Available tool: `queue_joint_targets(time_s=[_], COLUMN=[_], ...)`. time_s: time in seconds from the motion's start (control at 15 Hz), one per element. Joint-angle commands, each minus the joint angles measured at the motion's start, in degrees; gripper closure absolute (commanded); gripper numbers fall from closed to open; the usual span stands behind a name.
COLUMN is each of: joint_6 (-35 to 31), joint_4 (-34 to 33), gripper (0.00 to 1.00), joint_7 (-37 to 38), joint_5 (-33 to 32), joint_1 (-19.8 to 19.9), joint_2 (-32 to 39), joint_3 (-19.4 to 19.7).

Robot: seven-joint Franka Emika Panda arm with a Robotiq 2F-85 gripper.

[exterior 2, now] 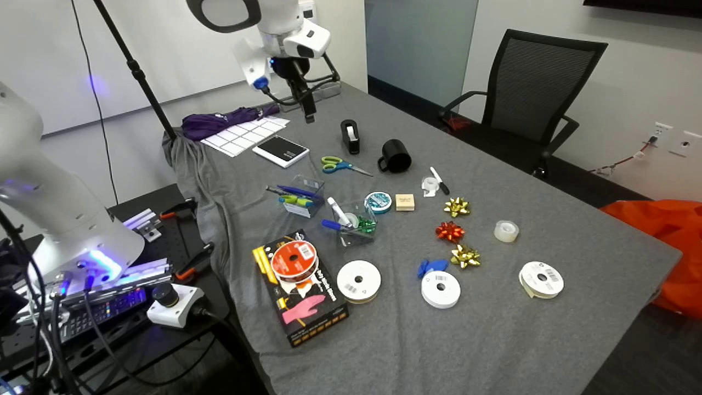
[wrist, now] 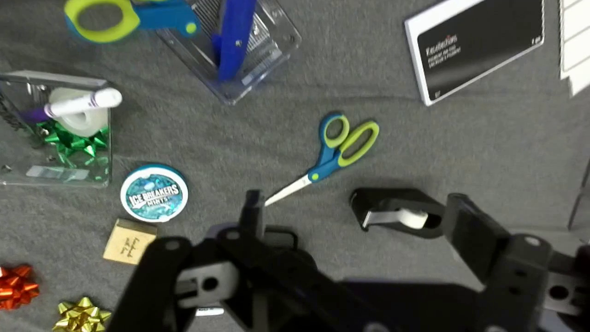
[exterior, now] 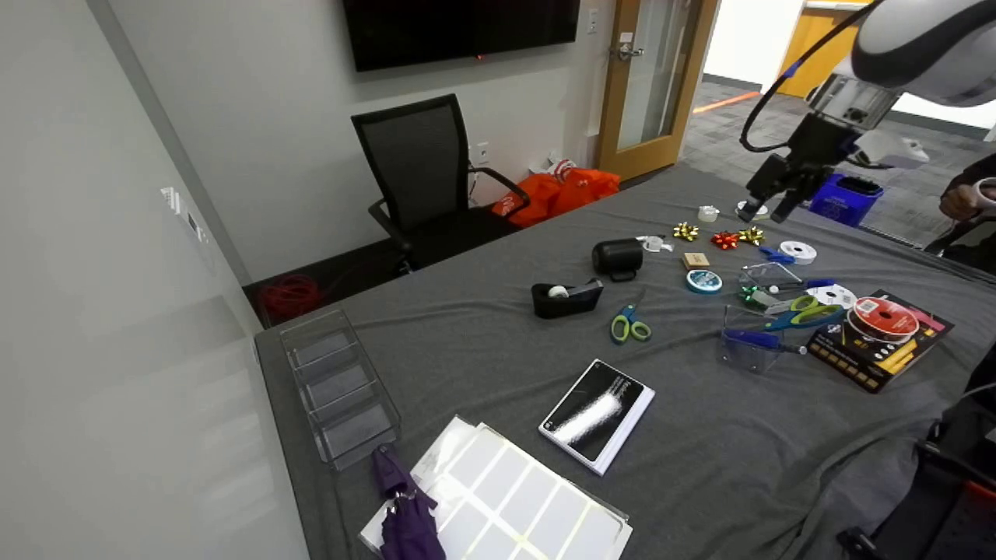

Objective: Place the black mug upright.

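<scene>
The black mug lies on its side on the grey cloth, shown in both exterior views. In an exterior view its dark open end faces that camera, with the handle at one side. In the wrist view the mug is mostly hidden behind a gripper finger; its handle and a bit of its body show. My gripper is open, with nothing between its fingers. It hangs in the air well above the table in both exterior views, apart from the mug.
A black tape dispenser and scissors lie close to the mug. A marker and a small tape roll lie on its other side. A mint tin, a wooden block and clear bins stand nearby.
</scene>
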State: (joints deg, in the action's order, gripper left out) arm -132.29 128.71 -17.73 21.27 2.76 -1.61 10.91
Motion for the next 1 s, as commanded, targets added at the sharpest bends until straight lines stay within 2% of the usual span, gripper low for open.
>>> queue_joint_targets(time_s=[0.0,0.2,0.47,0.6,0.67,0.93], joint_6=[-4.86,-8.98,-12.25,-14.16,-12.87,-14.20], joint_4=[-8.05,-14.43,-22.40,-24.96,-21.26,-24.16], gripper=[0.00,0.00,0.00,0.00,0.00,0.00], joint_7=[-5.56,-10.81,-15.33,-14.51,-12.90,-12.81], joint_5=[10.87,19.05,24.95,23.01,21.92,21.63], joint_1=[2.17,5.14,9.38,9.96,10.02,10.66], joint_2=[10.23,18.20,26.93,30.06,26.43,29.75], joint_3=[-1.34,-3.83,-8.07,-8.71,-8.92,-9.68])
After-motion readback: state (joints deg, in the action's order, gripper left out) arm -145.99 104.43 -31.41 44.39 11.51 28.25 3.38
